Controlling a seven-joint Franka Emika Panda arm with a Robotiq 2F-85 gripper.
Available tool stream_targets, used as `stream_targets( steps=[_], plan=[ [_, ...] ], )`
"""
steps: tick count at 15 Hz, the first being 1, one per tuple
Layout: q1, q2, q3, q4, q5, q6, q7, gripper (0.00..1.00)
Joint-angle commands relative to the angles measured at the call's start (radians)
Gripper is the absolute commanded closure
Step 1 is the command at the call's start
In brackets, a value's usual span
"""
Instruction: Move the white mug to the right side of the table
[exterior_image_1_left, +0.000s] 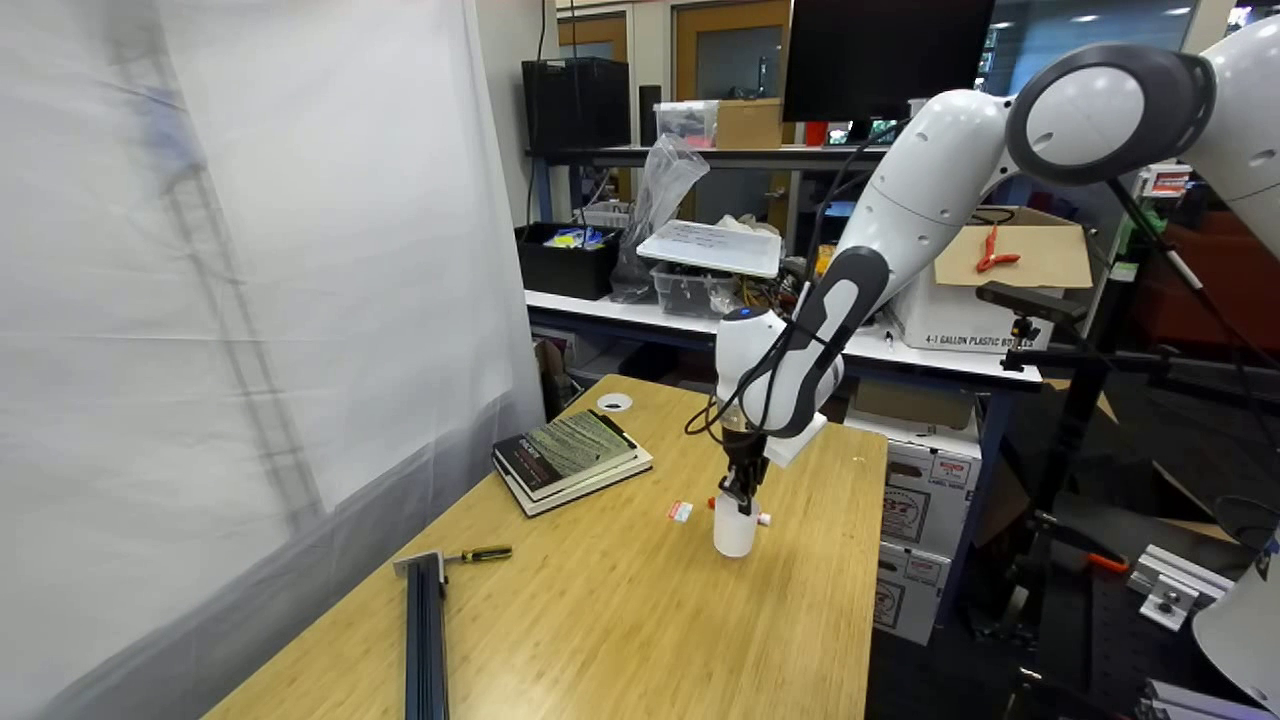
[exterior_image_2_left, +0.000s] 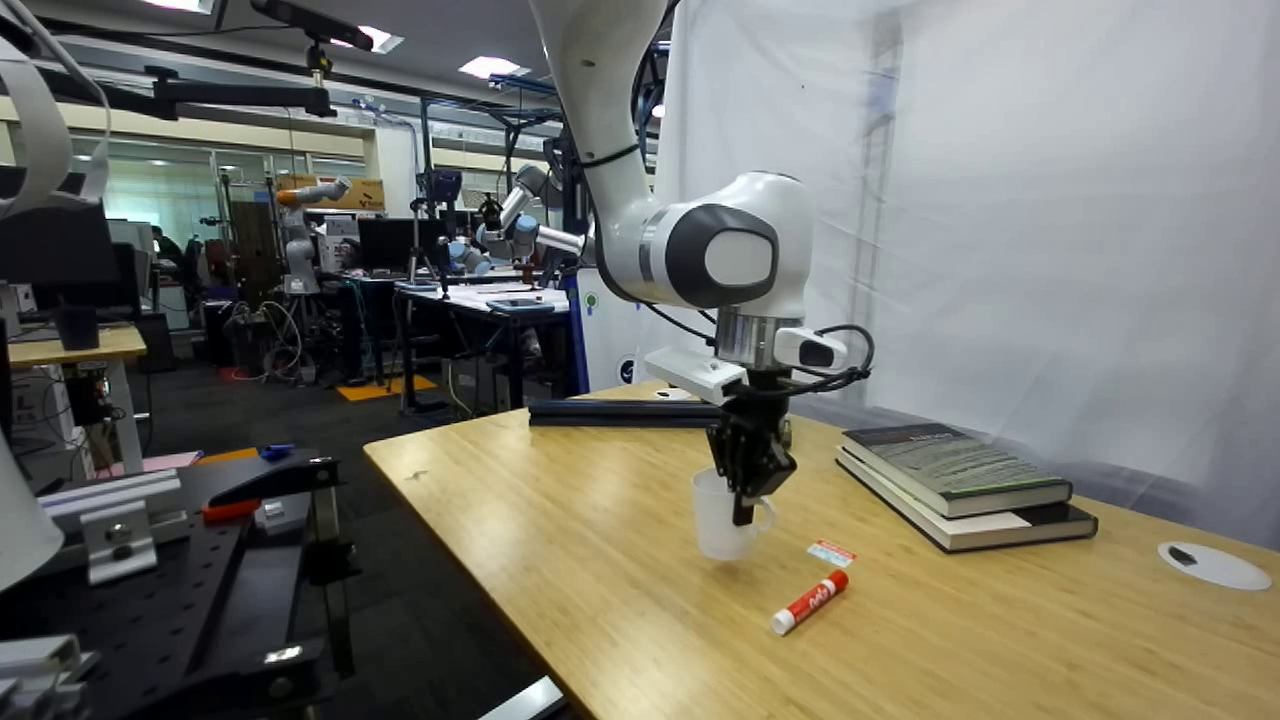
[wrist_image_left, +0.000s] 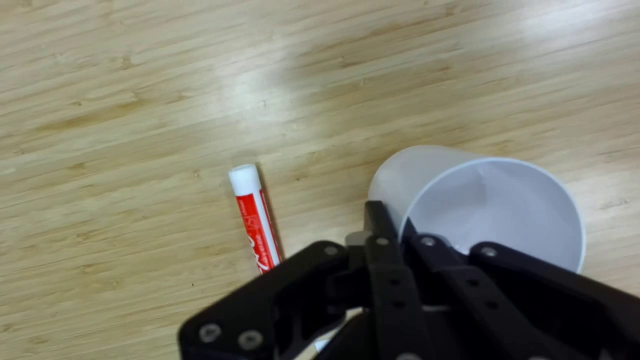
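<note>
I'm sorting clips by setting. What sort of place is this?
Probably a robotics lab. Besides the Panda arm over the table, an exterior view shows another robot arm in the background and what looks like a mounted camera.

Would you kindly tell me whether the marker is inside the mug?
No, an exterior view shows the marker lying on the table, apart from the mug.
</note>
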Motion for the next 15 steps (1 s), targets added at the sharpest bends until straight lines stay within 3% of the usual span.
stream_targets(
  steps=[1,15],
  plan=[
    [-0.015,0.005,0.011,0.007,0.032,-0.010,-0.032,0.99],
    [-0.017,0.037,0.014,0.029,0.037,-0.022,-0.036,0.99]
  ],
)
